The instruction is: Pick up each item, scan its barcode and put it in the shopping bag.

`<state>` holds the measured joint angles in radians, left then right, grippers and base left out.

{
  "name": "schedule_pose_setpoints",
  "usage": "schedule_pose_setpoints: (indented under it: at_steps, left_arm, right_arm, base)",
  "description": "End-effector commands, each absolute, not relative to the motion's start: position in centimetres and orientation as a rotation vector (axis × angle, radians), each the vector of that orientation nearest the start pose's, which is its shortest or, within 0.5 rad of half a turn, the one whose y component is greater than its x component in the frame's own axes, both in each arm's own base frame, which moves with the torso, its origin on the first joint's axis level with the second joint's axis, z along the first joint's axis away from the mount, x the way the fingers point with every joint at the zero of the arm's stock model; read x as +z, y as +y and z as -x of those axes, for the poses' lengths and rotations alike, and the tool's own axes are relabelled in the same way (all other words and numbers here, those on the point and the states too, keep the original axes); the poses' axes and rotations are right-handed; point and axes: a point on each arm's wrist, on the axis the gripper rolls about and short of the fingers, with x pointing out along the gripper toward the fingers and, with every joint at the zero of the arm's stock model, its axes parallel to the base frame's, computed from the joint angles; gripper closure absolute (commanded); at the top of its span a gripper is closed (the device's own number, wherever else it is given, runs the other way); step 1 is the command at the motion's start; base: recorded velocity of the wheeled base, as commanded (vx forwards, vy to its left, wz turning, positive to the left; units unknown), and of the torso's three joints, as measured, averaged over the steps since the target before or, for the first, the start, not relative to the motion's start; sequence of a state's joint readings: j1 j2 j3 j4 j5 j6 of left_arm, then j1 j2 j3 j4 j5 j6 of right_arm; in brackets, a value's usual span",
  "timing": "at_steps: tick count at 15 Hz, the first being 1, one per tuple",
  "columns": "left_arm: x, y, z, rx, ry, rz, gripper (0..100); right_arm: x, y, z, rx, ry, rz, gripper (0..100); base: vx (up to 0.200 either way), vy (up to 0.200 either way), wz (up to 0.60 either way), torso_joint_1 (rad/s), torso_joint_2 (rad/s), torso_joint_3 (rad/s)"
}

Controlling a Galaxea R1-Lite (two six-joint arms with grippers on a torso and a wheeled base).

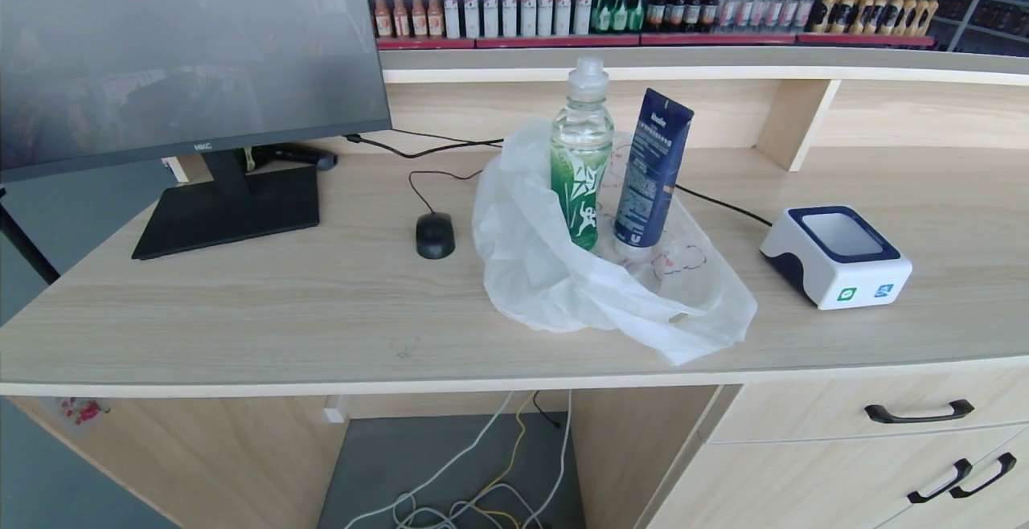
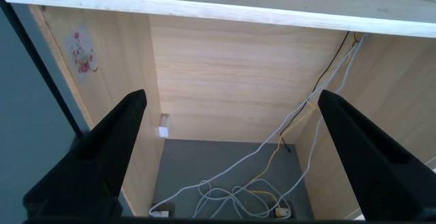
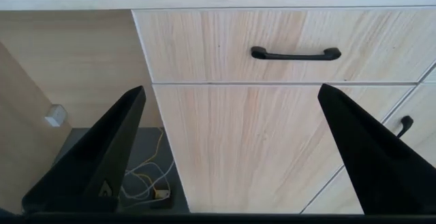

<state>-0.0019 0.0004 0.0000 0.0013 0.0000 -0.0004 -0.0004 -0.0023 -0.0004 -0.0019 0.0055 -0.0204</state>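
A clear bottle with a green label [image 1: 581,157] stands upright inside the white plastic shopping bag [image 1: 563,272] in the middle of the counter. A dark blue tube [image 1: 649,169] leans upright beside it in the same bag. The white and blue barcode scanner [image 1: 834,255] sits to the right of the bag. My left gripper [image 2: 228,156] hangs open well above counter height, facing the leg space with loose cables. My right gripper [image 3: 228,156] is open too, high in front of the drawers, with nothing between its fingers.
A monitor [image 1: 185,55] on a black stand occupies the counter's left, with a black mouse [image 1: 435,235] beside the bag. Cables run behind the bag. Drawers with black handles [image 3: 295,54] lie under the counter's right side. A raised wooden ledge [image 1: 691,71] backs the counter.
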Motion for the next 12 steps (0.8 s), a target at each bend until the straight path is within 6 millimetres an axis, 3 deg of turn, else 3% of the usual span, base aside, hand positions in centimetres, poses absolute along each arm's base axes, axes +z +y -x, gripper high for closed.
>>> schedule_pose_setpoints:
  at_steps: [1,12]
  left_arm:
    - [7.55,0.0,2.28,-0.002,0.0,0.0,0]
    - [7.55,0.0,2.28,0.0,0.0,0.005,0]
  right_arm:
    - [7.56,0.01,2.28,0.008,-0.002,0.021,0]
    - [7.56,0.01,2.28,0.008,-0.002,0.021,0]
  base:
    - [0.0,-0.2,0.0,0.012,0.0,0.007]
    - [0.0,-0.2,0.0,0.005,0.01,0.004]
